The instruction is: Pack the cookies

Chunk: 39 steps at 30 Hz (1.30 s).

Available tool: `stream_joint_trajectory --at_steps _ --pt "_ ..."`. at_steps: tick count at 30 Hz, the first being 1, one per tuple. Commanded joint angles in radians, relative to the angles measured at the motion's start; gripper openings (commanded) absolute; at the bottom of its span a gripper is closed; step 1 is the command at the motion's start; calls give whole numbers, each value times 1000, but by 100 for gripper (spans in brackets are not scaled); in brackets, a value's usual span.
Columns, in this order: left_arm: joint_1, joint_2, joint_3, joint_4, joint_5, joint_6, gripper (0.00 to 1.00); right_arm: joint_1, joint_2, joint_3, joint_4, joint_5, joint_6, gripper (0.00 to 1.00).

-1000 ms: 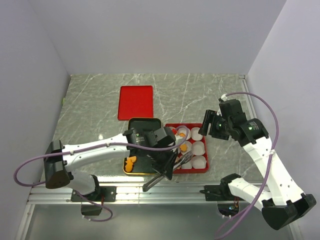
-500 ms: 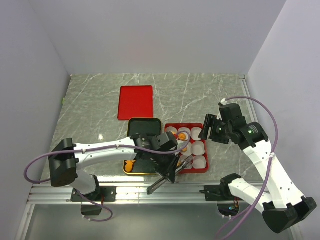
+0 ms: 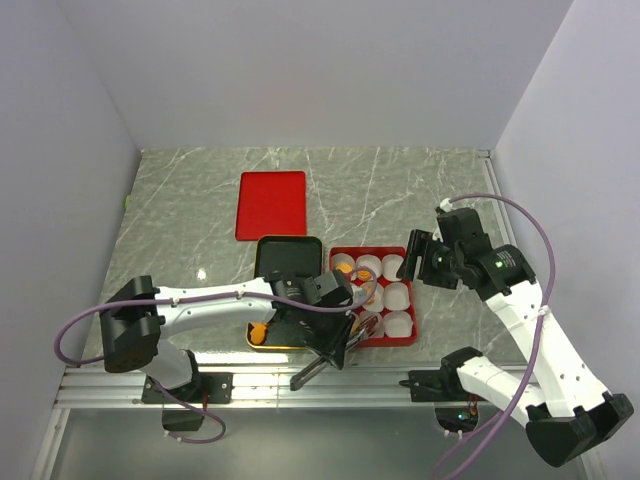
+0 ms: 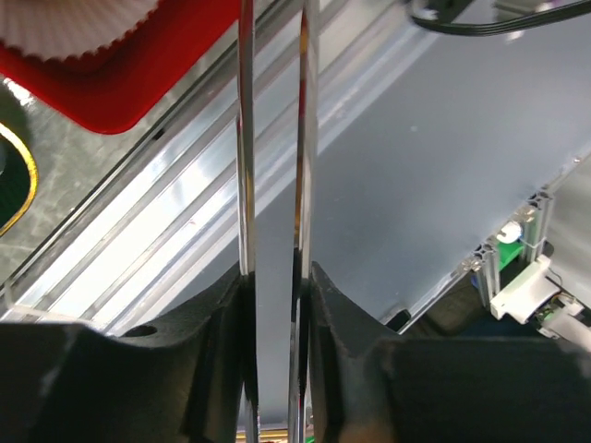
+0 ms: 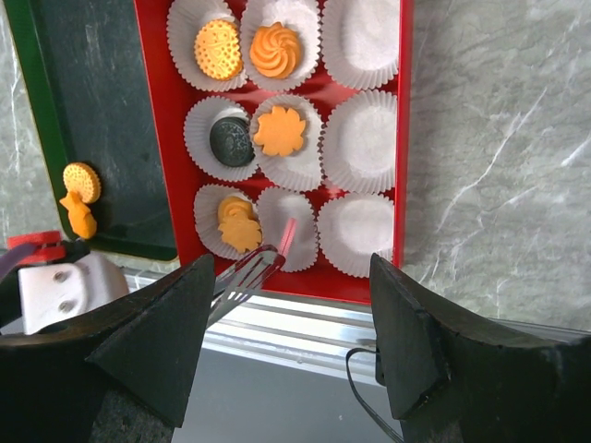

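Resting on the marble table [image 3: 190, 200], the red tray [image 5: 159, 138] holds nine white paper cups [image 5: 360, 138], five of them with cookies [image 5: 279, 131]: a ridged orange round, an orange swirl, a black round, an orange flower and a lumpy orange piece. Two more orange ones lie in the dark tray [image 5: 102, 111] beside it. The right gripper [image 5: 291, 351] hangs spread wide and empty above the red tray, while the left gripper [image 4: 274, 286] clamps metal tongs [image 4: 245, 138] whose tips reach the near middle cup.

Top view: left gripper [image 3: 335, 340] masks the lower-left cups of the red tray [image 3: 413, 318]. Cookies [image 3: 259, 333] too small to sort by shape. Left wrist: tongs [image 4: 245, 138] run off top edge, tips unseen. Right wrist: top-row paper cups [image 5: 365, 32] clipped.
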Motion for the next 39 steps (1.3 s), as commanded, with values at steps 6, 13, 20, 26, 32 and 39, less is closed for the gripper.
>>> stream_joint_trajectory --at_steps 6,13,20,26,32,39 --pt "-5 9 -26 33 -30 -5 41 17 12 10 26 9 -3 74" --pt "-5 20 26 -18 -86 5 48 17 12 16 24 16 -5 74" --pt "24 -95 147 -216 -227 1 51 16 2 5 24 12 -2 74" --pt "96 -288 134 -399 -346 -50 55 17 2 -6 36 -7 6 74" --pt "156 -512 -32 -543 -358 -156 56 19 8 -16 53 -43 17 74" --pt "156 -724 -150 -672 -343 -344 56 19 20 -38 72 -90 30 74"
